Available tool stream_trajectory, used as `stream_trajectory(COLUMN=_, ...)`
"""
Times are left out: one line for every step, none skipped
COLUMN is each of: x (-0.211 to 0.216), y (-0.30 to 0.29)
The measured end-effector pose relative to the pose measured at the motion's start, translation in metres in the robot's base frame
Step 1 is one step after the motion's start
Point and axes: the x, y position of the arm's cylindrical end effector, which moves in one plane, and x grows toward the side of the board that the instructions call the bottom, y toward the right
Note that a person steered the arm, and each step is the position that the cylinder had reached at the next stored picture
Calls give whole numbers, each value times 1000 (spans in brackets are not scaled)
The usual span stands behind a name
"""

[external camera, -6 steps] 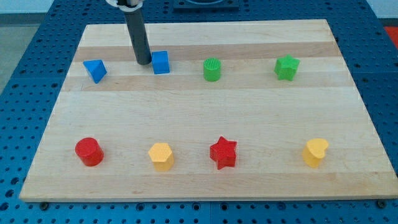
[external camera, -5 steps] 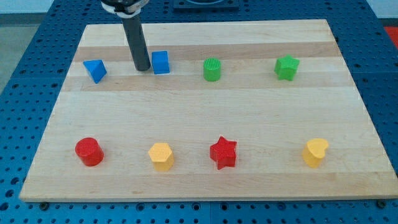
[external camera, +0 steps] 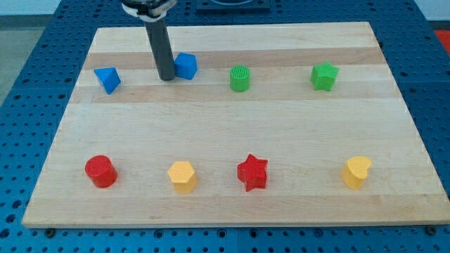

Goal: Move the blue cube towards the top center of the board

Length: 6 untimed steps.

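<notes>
My tip is serving as the end effector, a plain rod with nothing to open or close, and it is pressing against the blue cube from the cube's left side, apparently touching. The cube is sitting tilted near the top edge of the wooden board, left of centre. Left of the cube a blue wedge-like block is lying apart; right of it a green cylinder is standing, with bare wood between.
</notes>
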Motion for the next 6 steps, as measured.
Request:
stream_trajectory(x=-3, y=4)
stream_trajectory(x=-3, y=12)
stream_trajectory(x=-1, y=13)
stream_trajectory(x=-5, y=13)
stream_trajectory(x=-32, y=13)
stream_trajectory(x=-42, y=14)
